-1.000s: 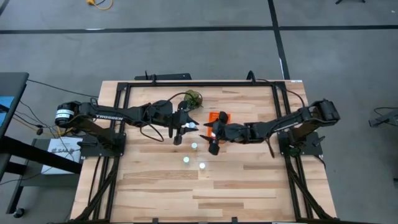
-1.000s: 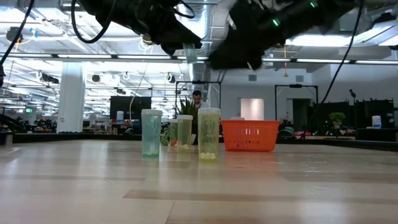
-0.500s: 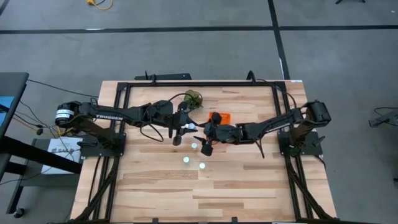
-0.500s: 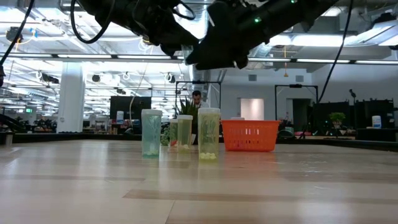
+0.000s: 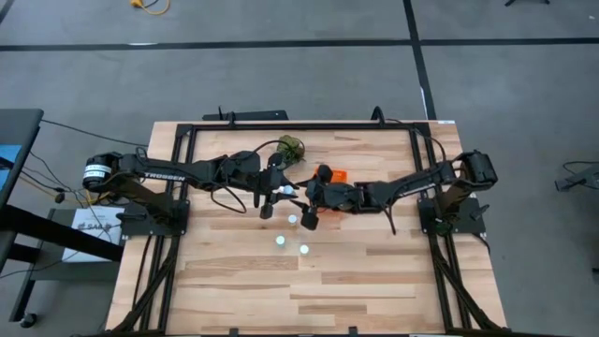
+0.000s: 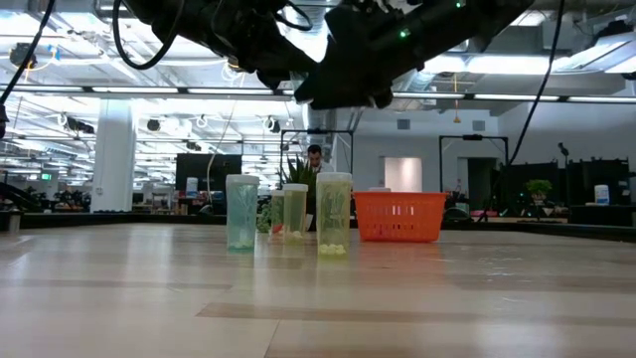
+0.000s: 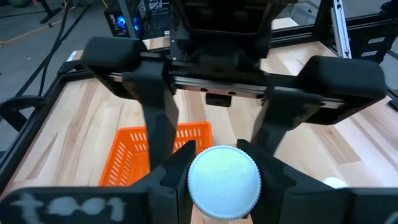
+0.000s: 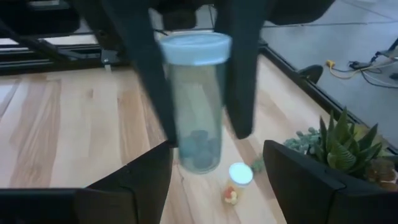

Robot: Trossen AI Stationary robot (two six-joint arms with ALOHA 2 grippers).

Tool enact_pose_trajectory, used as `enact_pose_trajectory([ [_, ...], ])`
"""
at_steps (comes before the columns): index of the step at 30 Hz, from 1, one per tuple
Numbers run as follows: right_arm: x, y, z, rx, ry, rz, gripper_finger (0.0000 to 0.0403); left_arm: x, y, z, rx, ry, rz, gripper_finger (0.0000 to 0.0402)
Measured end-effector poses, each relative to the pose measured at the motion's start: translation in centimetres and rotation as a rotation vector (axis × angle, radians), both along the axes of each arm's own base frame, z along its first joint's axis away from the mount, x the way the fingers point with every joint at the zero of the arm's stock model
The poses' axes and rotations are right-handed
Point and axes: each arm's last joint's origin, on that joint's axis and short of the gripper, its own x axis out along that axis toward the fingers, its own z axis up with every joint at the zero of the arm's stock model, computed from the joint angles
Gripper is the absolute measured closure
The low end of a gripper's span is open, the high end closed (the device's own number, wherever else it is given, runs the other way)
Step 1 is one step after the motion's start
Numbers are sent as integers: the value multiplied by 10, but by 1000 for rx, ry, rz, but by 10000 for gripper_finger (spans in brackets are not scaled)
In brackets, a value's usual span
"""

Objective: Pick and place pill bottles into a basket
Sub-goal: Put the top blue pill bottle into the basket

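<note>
- High view: the left gripper (image 5: 278,192) sits just left of centre over the pale wood-plank table (image 5: 234,281), pinched on a pill bottle (image 5: 281,191) whose round white cap shows at its tip.
- The right gripper (image 5: 309,217) reaches in from the right, just above centre; here I cannot tell how its fingers stand.
- Four more white caps dot the wood: one (image 5: 267,212) below the left gripper, one (image 5: 293,219) just beside the right gripper, two lower down (image 5: 279,241) and (image 5: 303,250).
- The orange basket (image 5: 338,175) peeks out behind the right arm, near a green leafy clump (image 5: 291,146) further up.
- Low view: four clear cylindrical bottles stand upright at centre, (image 6: 241,212), (image 6: 295,213) and (image 6: 333,213), with the mesh-walled orange basket to their right and both dark arms overhead.
- Left wrist view: the held bottle's smooth white cap fills the lower centre, clamped between dark moulded pads (image 7: 171,171); the perforated basket lies at the left behind it.
- Right wrist view: the right gripper's dark fingers (image 8: 134,183) are spread wide at the bottom; ahead hangs the transparent bottle in the other arm's grip, a small capped bottle below it on the wood, spiky leaves at the right edge.
</note>
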Motion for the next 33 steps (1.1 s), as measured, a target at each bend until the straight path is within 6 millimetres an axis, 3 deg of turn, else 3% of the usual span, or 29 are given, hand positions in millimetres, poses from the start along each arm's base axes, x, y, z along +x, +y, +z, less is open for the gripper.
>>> enact_pose_trajectory([
  [8, 3, -5, 4, 21, -49, 38, 197, 0, 0, 0, 3, -2, 0, 301],
  [24, 3, -5, 4, 21, -49, 43, 304, 0, 0, 0, 5, -2, 3, 301],
  [33, 3, -5, 4, 23, -49, 44, 303, 0, 0, 0, 17, -3, -3, 301],
])
